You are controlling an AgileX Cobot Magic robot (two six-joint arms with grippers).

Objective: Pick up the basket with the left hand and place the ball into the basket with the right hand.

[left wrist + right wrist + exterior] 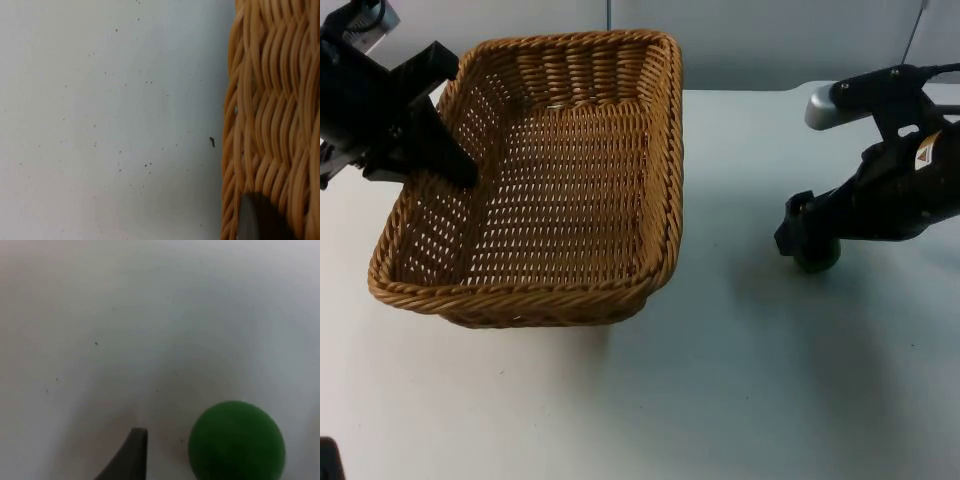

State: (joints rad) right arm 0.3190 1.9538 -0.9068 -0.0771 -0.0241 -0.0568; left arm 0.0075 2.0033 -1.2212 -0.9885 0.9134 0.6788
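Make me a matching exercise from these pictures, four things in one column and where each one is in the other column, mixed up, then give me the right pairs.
Things:
1. woven wicker basket
2. green ball
3. left gripper
4. right gripper

Places:
A. at the basket's left rim
B. on the table's left half, tilted
C. low over the ball
D. on the white table under the right gripper

Pairs: 1-B, 2-D, 3-A, 4-C
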